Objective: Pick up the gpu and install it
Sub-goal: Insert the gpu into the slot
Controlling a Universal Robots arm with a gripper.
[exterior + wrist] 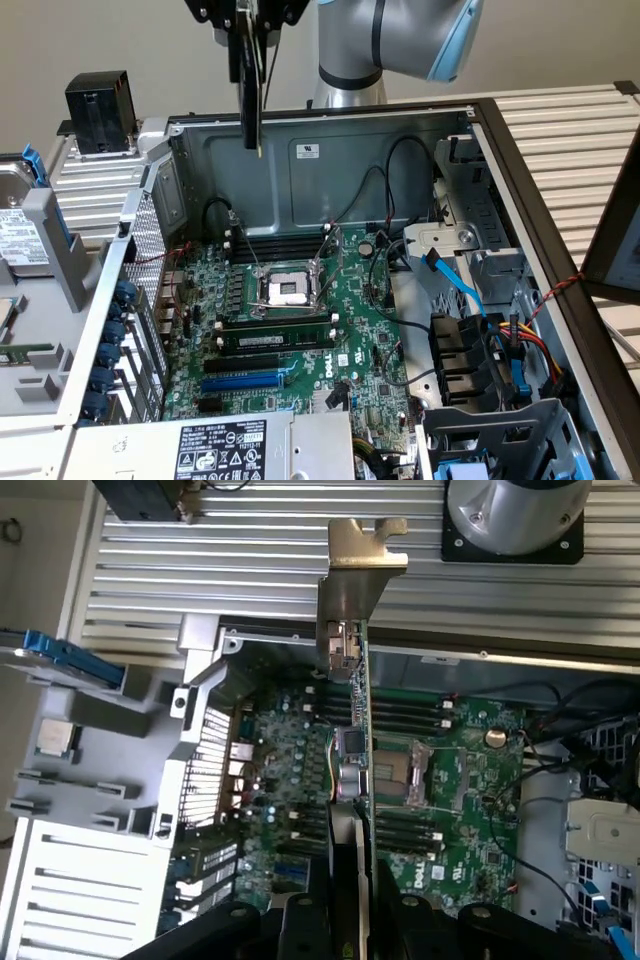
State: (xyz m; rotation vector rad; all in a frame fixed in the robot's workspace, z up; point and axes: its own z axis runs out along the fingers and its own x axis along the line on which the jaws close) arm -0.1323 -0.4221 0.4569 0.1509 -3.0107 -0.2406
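Silver arm point(350, 50) holds gpu point(350, 745) vertically above motherboard point(370, 310).

gpu point(354, 742) w/ shiny metal bracket point(360, 560), case point(300, 190) matt grey sheet metal, mobo point(352, 318) glossy green.

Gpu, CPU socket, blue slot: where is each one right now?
gpu point(341, 602): wrist view, on its metal end bracket.
CPU socket point(285, 290): exterior view, on the middle of the socket.
blue slot point(245, 381): exterior view, midway along its length.
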